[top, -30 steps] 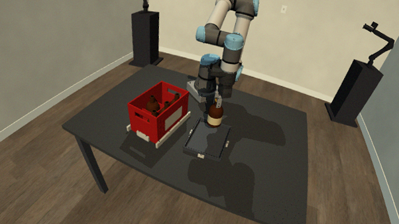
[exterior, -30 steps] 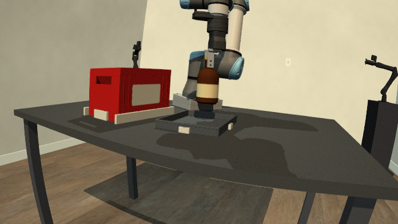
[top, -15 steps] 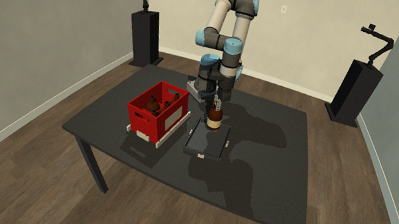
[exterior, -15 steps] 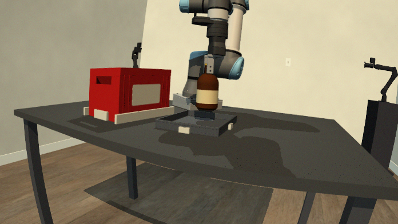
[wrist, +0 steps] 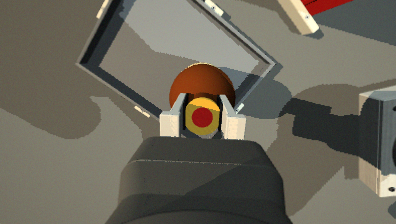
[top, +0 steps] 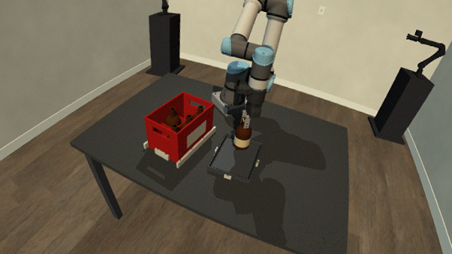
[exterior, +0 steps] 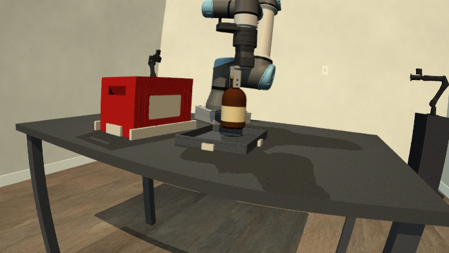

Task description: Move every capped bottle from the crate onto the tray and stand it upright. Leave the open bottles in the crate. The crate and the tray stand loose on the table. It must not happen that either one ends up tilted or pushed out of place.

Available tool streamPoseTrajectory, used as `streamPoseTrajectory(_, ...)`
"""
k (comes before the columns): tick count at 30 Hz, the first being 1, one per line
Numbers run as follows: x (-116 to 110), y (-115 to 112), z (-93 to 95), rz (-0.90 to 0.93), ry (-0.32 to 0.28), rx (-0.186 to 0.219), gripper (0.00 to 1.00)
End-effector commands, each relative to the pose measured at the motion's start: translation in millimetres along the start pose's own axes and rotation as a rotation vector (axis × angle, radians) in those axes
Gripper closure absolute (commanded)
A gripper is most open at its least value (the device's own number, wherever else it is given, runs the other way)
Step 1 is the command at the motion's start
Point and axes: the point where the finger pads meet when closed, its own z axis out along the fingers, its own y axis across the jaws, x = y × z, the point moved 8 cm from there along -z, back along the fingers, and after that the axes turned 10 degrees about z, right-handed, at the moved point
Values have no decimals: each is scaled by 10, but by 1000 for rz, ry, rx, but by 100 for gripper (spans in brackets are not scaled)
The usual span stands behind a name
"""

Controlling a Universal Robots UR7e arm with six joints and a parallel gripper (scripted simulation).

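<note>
My gripper (top: 245, 123) (exterior: 235, 83) (wrist: 202, 105) is shut on the neck of a brown bottle (top: 243, 133) (exterior: 233, 99) (wrist: 200, 80) with a cream label. Its cap (wrist: 202, 118), yellow with a red centre, shows between the fingers. The bottle hangs upright, a little above the back part of the dark tray (top: 224, 160) (exterior: 193, 143) (wrist: 167, 37). No other bottle stands on the tray. The red crate (top: 163, 144) (exterior: 119, 111) (wrist: 327, 5) holds several brown bottles (top: 172, 120); their tops look dark, and the crate walls hide their lower parts.
Cream rails (top: 196, 148) (exterior: 161, 130) lie along the crate's foot, and small cream blocks (top: 227, 176) (exterior: 208, 146) sit against the tray's sides. The crate is left of the tray in the top and exterior views. The robot's base (top: 220, 102) (exterior: 204, 113) stands behind the tray.
</note>
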Motion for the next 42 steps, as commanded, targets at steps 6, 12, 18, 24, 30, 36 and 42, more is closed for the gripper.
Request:
streamPoseTrajectory(6, -1, -3, 15, 0, 1, 2, 100)
streamPoseTrajectory(12, -3, -1, 52, -1, 1, 0, 100)
streamPoseTrajectory(18, 2, -9, 21, 0, 2, 5, 100)
streamPoseTrajectory(24, -2, 0, 53, 0, 2, 3, 100)
streamPoseTrajectory(30, -7, 10, 85, -1, 1, 0, 100)
streamPoseTrajectory(36, 1, -6, 53, 0, 2, 5, 100)
streamPoseTrajectory(42, 0, -4, 77, -1, 2, 2, 100)
